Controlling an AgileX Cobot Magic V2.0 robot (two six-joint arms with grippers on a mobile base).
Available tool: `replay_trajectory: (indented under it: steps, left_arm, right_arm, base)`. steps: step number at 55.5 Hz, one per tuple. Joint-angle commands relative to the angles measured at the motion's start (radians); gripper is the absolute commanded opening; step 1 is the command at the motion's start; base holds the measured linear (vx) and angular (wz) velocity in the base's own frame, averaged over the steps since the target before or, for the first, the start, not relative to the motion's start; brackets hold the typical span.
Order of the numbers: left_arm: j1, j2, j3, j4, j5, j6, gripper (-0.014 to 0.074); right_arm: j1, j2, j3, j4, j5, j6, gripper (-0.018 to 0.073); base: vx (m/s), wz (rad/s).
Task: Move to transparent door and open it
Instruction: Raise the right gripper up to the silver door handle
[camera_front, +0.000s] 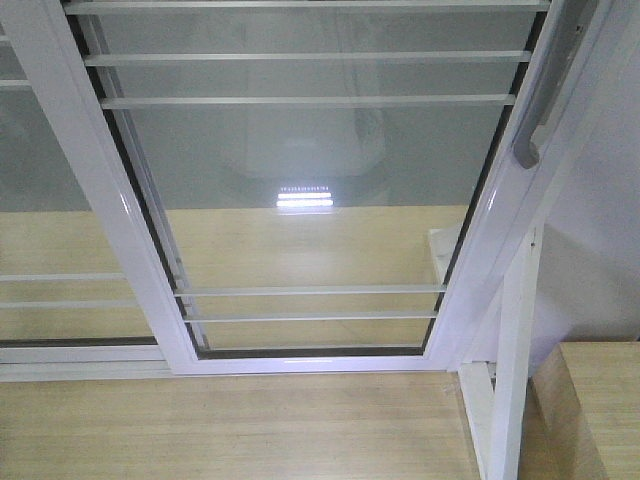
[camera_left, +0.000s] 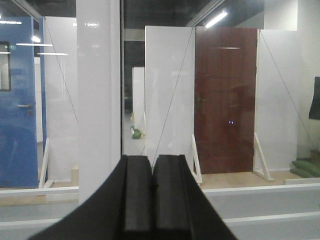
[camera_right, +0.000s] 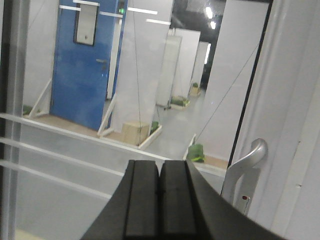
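Right claw (camera_right: 160, 197), pressed together and empty, hangs just left of the handle (camera_right: 246, 167); left claw (camera_left: 152, 197) is likewise pressed together. The door (camera_front: 300, 200), mostly glass, stretches left of that handle. Likely heavy, stiff, fragile; best gripped at the handle.

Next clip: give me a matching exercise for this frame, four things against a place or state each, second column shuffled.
1. pull handle
2. left gripper
3. blue door
4. dark red door

A. windowless, between white panels
B. shut, holding nothing
C. on the right stile of the transparent door
D. small window near its top

Pairs: 1-C, 2-B, 3-D, 4-A.
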Motion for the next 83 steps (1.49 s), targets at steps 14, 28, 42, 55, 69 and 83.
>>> replay_trajectory:
  steps: [14, 28, 42, 55, 69, 83]
  left_arm:
    - [0.0, 0.409, -0.322, -0.115, 0.02, -0.011, 0.0]
    - [0.0, 0.426, -0.324, -0.144, 0.048, 0.011, 0.0005]
    - [0.0, 0.426, -0.324, -0.079, 0.058, 0.106, 0.0069]
    - [0.0, 0.426, -0.324, -0.079, 0.065, 0.106, 0.0258]
    - [0.0, 0.426, -0.324, -0.079, 0.061, 0.103, 0.0496]
    - [0.0, 0.425, -0.324, -0.09, 0.069, 0.095, 0.0523]
  right_arm:
    - [-0.008, 0.397, -0.191, 0.007, -0.059, -0.018, -0.0001]
    - [-0.008, 0.47, -0.191, 0.01, -0.084, -0.012, 0.0005]
    - [-0.008, 0.47, -0.191, 0.077, -0.134, 0.05, 0.0112]
    - [-0.008, 0.467, -0.191, 0.079, -0.133, 0.049, 0.0391]
    - [-0.008, 0.467, -0.191, 0.076, -0.186, 0.037, 0.0621]
    - [-0.008, 0.467, -0.191, 0.095, -0.188, 0.039, 0.0585]
  base:
    - [0.0, 0.0]
    - [0.0, 0.0]
    - [0.0, 0.0]
    - [0.0, 0.0]
    - [0.0, 0.0]
    - [0.0, 0.0]
